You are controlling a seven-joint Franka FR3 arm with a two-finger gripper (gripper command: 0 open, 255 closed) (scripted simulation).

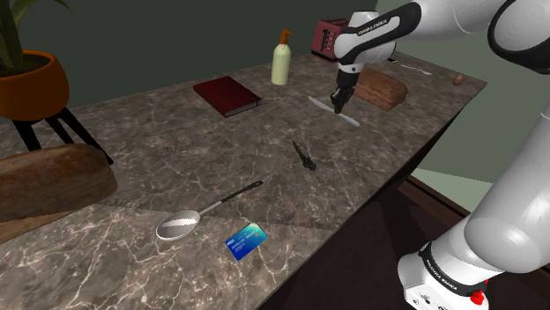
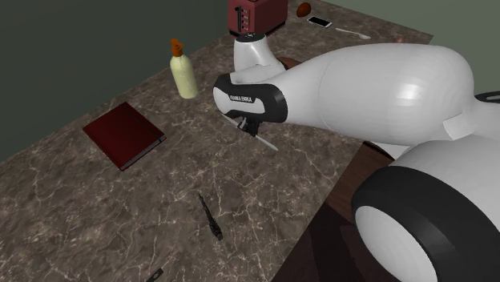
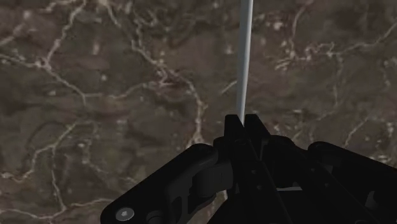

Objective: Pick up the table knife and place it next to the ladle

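The table knife (image 1: 351,118) is slim and silver-grey and sits low over the dark marble table (image 1: 176,167), at the far side near a loaf. My black gripper (image 1: 339,106) points down and is shut on the knife's middle. In the wrist view the fingers meet at the gripper (image 3: 245,121), and the knife (image 3: 243,57) sticks out straight ahead from between them. I cannot tell whether the knife touches the table. The ladle (image 1: 189,220), silver with a dark handle, lies near the table's front edge, far from the gripper. One end of the knife (image 2: 267,143) pokes out under the arm.
A small black tool (image 1: 305,157) lies between knife and ladle. A blue card (image 1: 246,239) lies beside the ladle bowl. A dark red book (image 1: 227,95), a lotion bottle (image 1: 281,60), a red toaster (image 1: 328,37) and a brown loaf (image 1: 381,88) stand around the gripper.
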